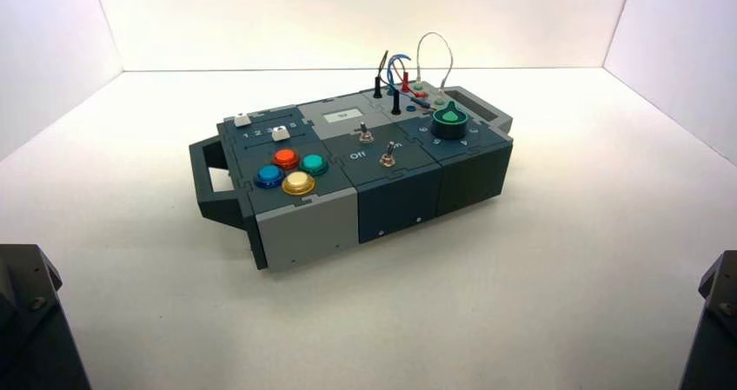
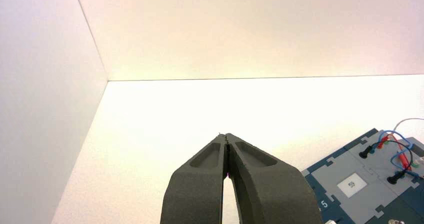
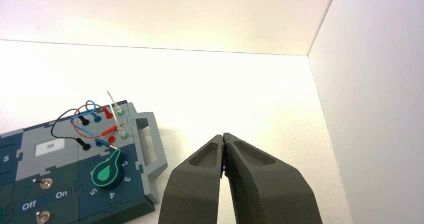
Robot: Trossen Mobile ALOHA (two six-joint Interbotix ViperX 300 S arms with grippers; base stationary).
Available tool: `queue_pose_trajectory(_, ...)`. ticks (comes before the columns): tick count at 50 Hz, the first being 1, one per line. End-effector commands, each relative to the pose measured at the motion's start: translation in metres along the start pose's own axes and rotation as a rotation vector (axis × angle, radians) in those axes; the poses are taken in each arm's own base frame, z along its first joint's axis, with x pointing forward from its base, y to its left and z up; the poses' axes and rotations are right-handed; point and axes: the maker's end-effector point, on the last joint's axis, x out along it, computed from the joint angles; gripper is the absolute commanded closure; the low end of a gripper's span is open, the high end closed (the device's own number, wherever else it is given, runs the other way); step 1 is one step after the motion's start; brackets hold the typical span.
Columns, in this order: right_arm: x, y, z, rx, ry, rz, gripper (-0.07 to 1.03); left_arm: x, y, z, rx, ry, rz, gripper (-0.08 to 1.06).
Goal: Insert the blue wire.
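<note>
Now, left gripper [image 2: 227, 136]: fingers pressed together, held back from the box [image 1: 304, 225], nothing gripped.
Right gripper [image 3: 223, 135]: likewise closed, parked short.
Blue wire [image 3: 102, 142]: plug seen lying loose by the knob [image 3: 106, 172], uninserted.

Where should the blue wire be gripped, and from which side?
On the blue wire, probably the loose plug, taken from above with the right gripper, which is shut. The plug lies flat beside the green knob, so its slim sides are exposed; the cable is limp.

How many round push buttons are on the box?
4, clustered at the box's left front: orange button, green button, blue button, yellow button.
</note>
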Motion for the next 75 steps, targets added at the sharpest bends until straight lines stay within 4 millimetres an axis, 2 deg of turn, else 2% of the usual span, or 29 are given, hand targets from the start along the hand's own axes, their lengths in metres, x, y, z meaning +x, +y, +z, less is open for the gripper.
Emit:
queue_pose_trajectory(1,-0.001,-0.001,0.006,0.009,-0.015,-0.003,0.98,-0.001,0.002,0.01,0.002,-0.026,0.009,1.01)
queue_pose_trajectory(22,-0.001,0.0,0.007,0.012,-0.018,0.004,0.98,-0.001,0.002,0.013,0.002,-0.037,0.01,1.01)
queue_pose_trajectory(33,0.0,0.008,0.007,0.02,-0.012,0.035,0.98,-0.001,0.002,0.012,0.002,-0.034,0.01,1.01)
queue_pose_trajectory(47,0.014,0.05,-0.001,-0.116,0.102,0.18,0.97,0.001,0.002,0.01,0.0,-0.025,0.01,1.01)
queue_pose_trajectory(54,0.025,0.062,-0.01,-0.167,0.191,0.208,0.91,0.001,0.002,0.009,0.0,-0.021,0.01,1.01)
queue_pose_trajectory(60,0.036,0.069,-0.012,-0.218,0.26,0.218,0.9,0.002,0.002,0.009,-0.001,-0.02,0.01,1.01)
queue_pose_trajectory(75,0.072,0.095,-0.002,-0.317,0.432,0.247,0.87,0.001,0.002,0.008,-0.003,-0.02,0.009,1.01)
